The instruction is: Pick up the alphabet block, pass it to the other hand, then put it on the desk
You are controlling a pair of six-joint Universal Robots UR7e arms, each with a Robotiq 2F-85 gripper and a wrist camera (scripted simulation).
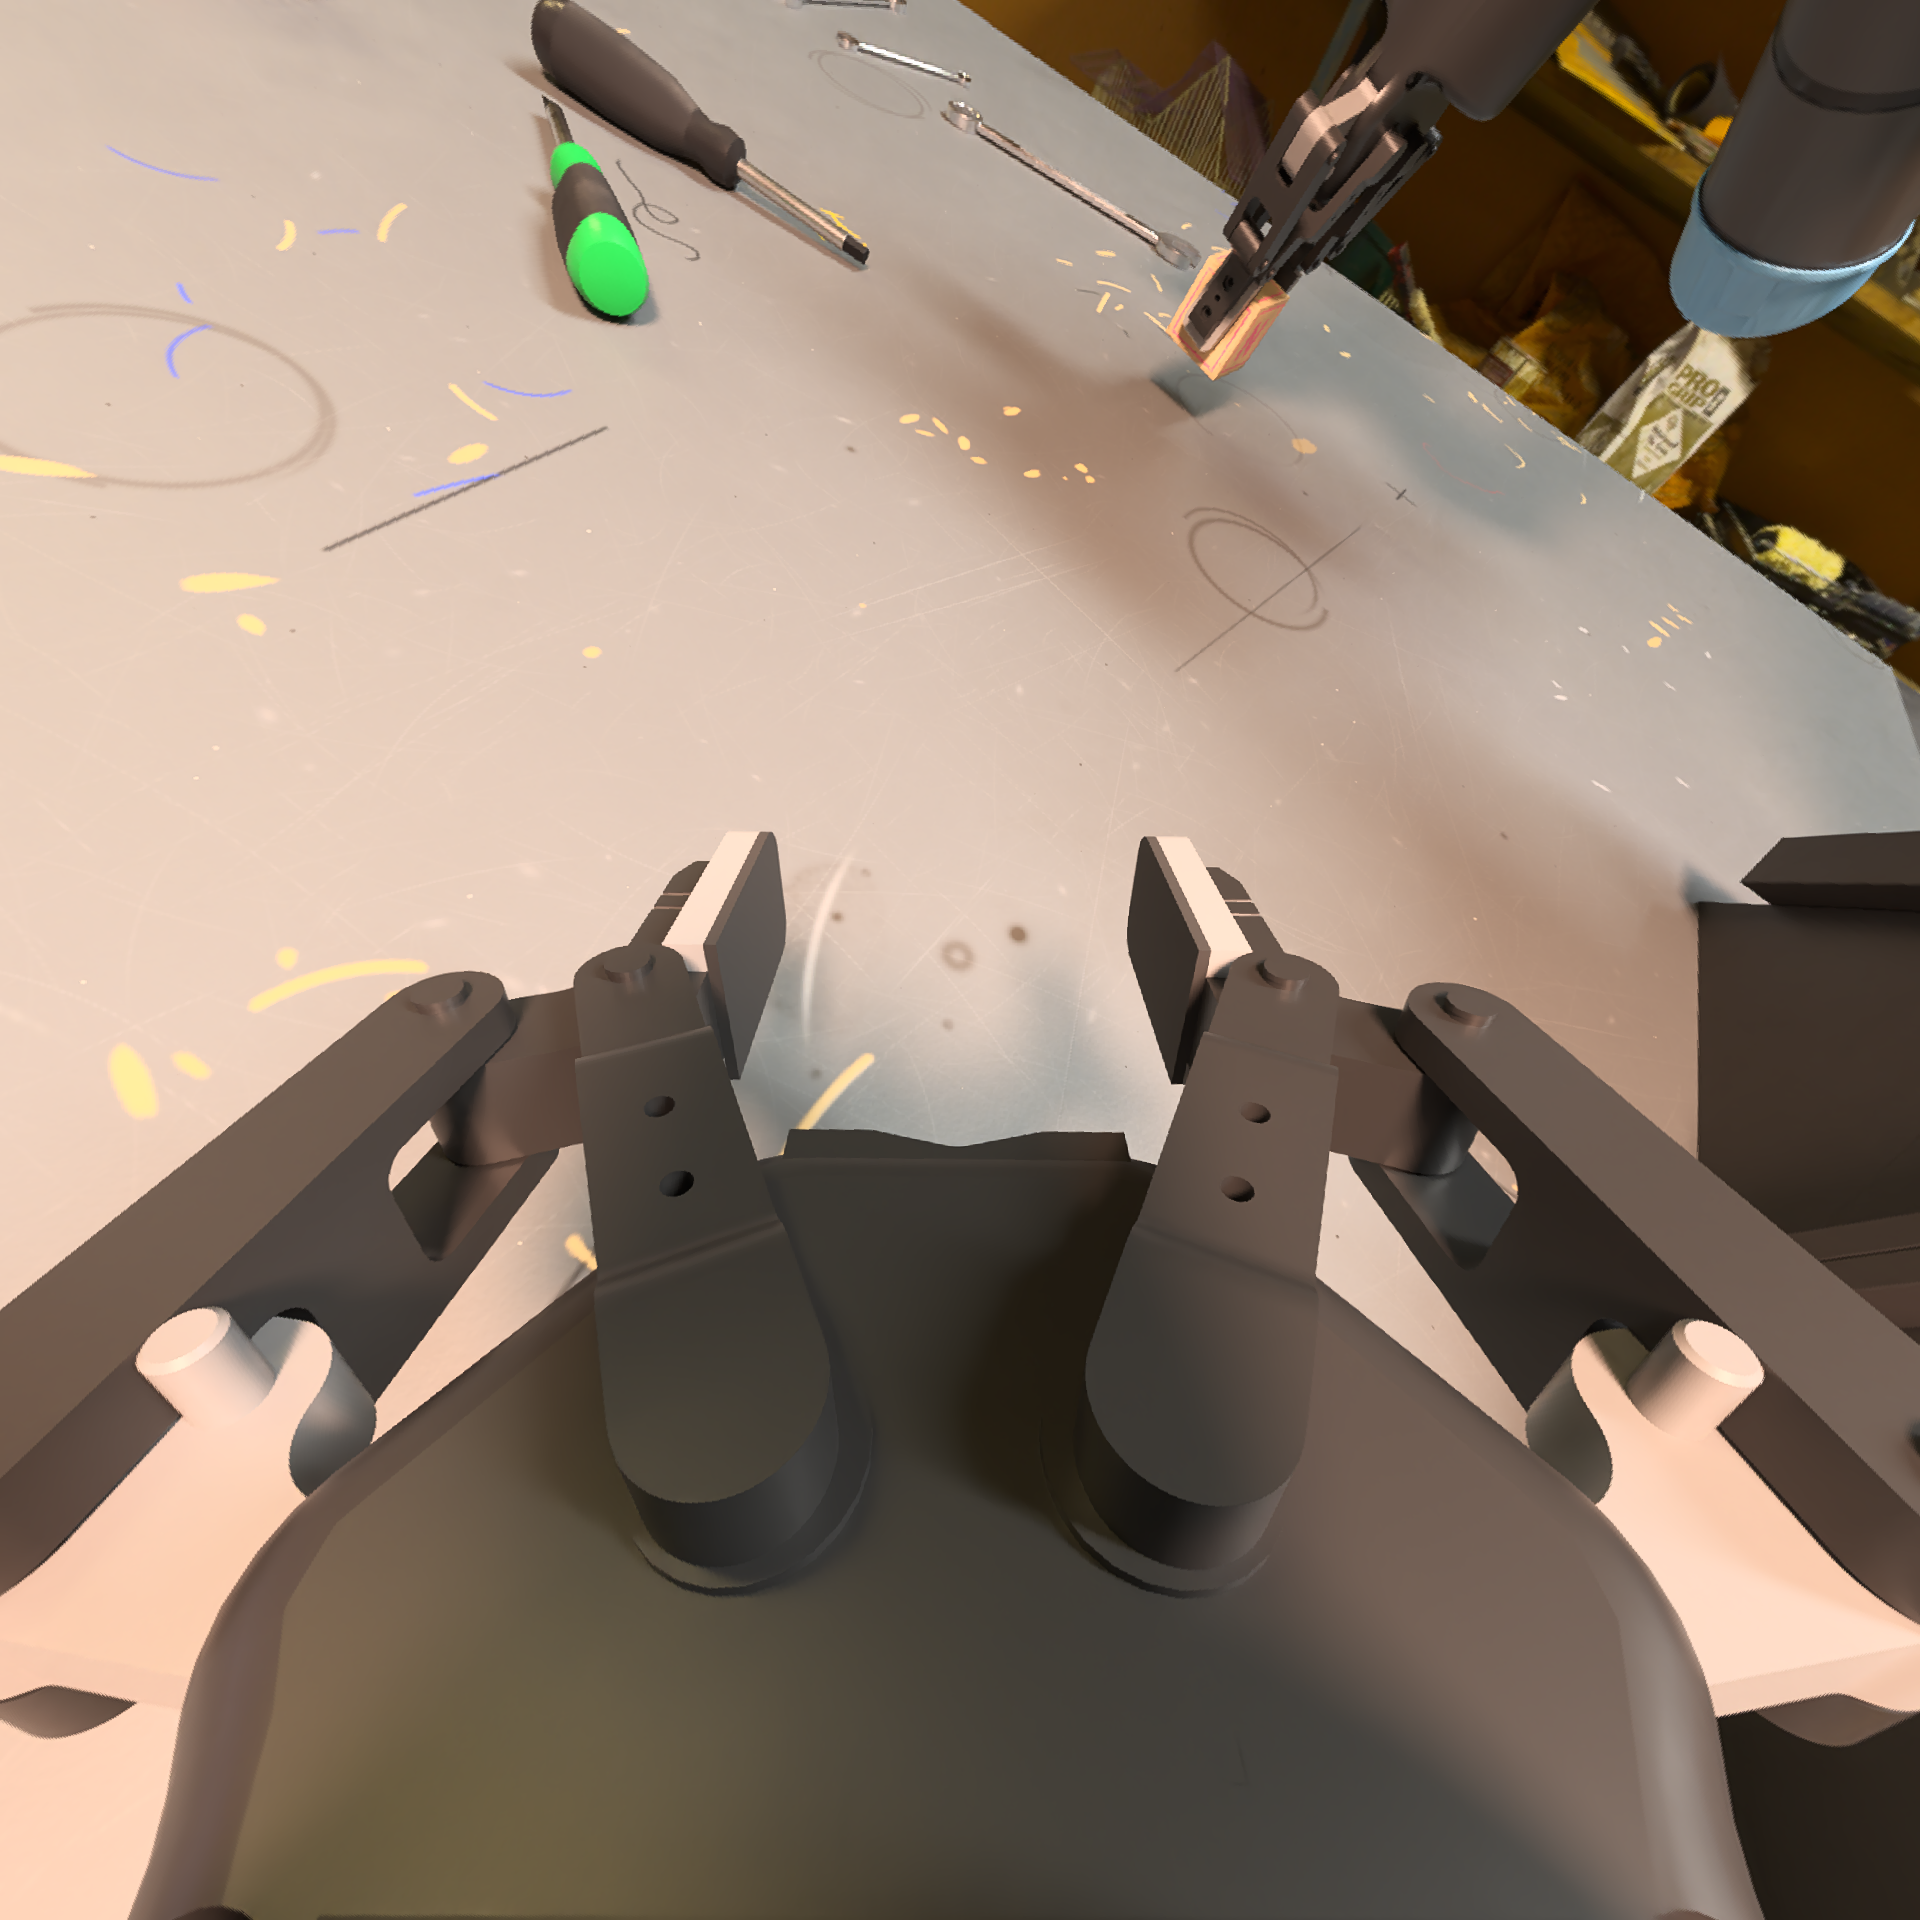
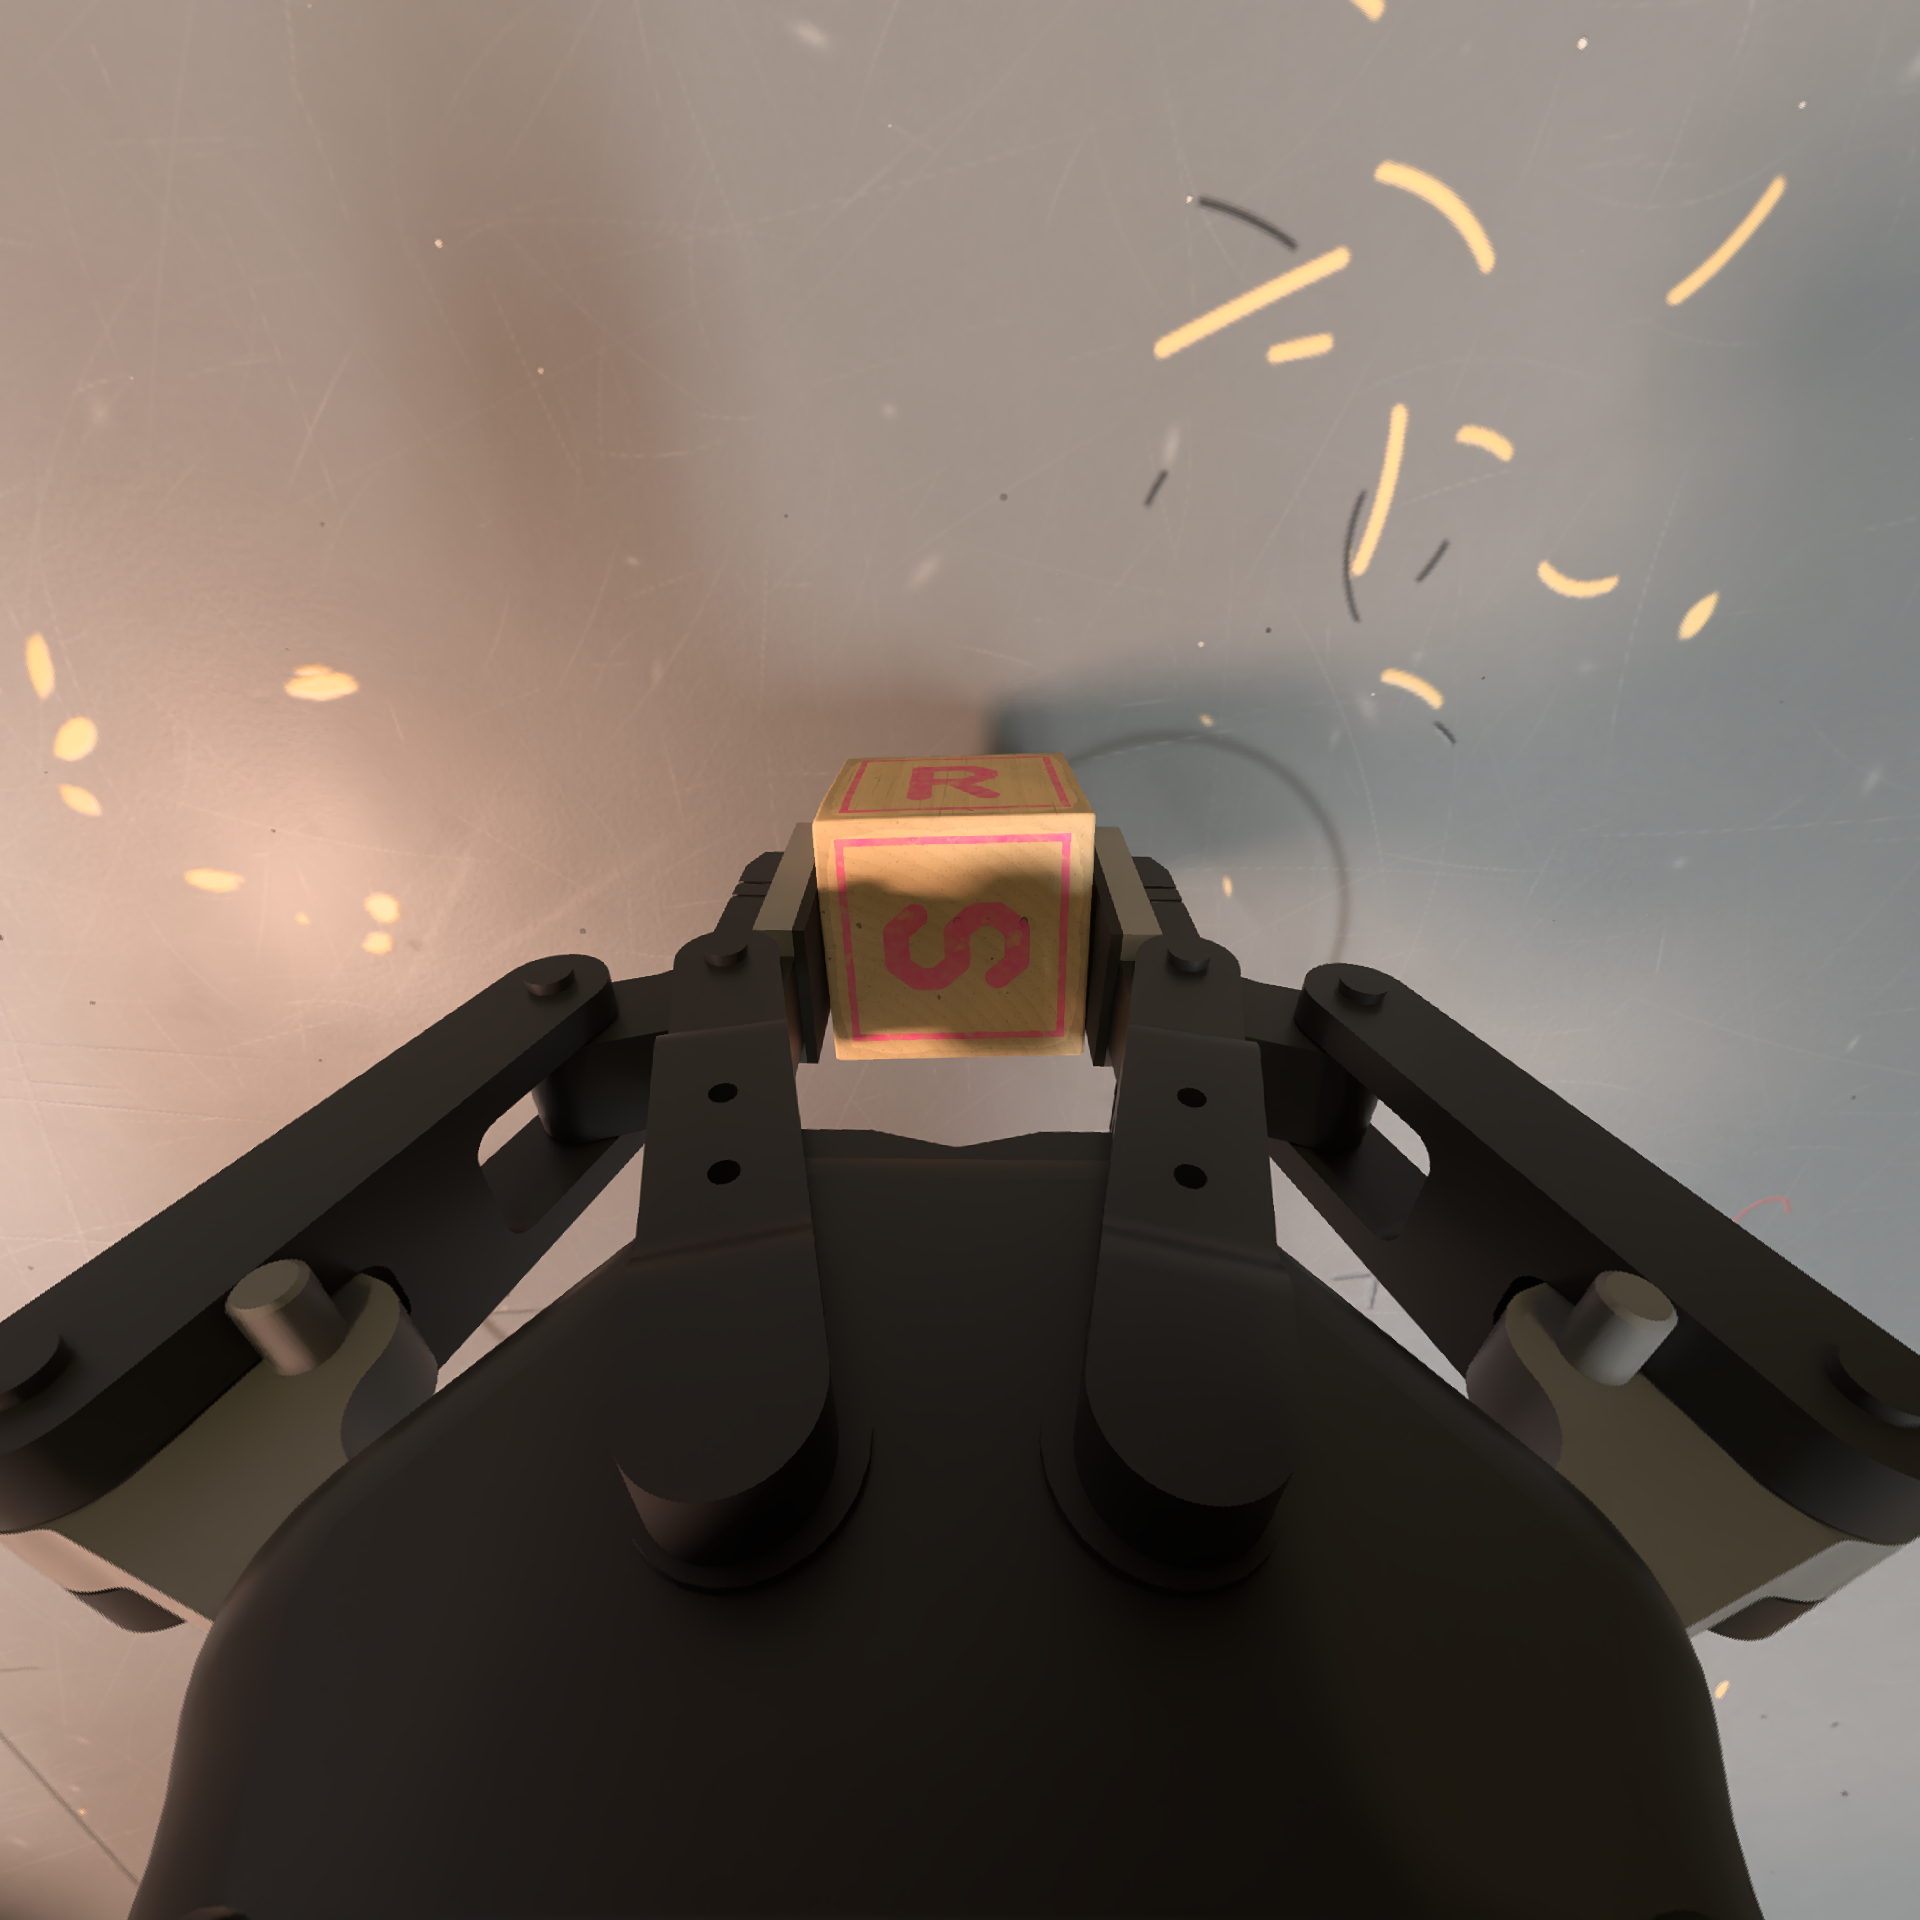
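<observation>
Green-capped screwdriver (image 1: 594, 234): lying flat on the surface (image 1: 727, 644), far left, green butt end nearest the camera.
Black-handled screwdriver (image 1: 686, 130): just beside the green one, steel shaft pointing right.
Long wrench (image 1: 1070, 182): silver, flat, right of the screwdrivers.
Small wrench (image 1: 902, 57): silver, near the far edge.
Printed bag (image 1: 1673, 405): beyond the surface's right edge, among clutter.
</observation>
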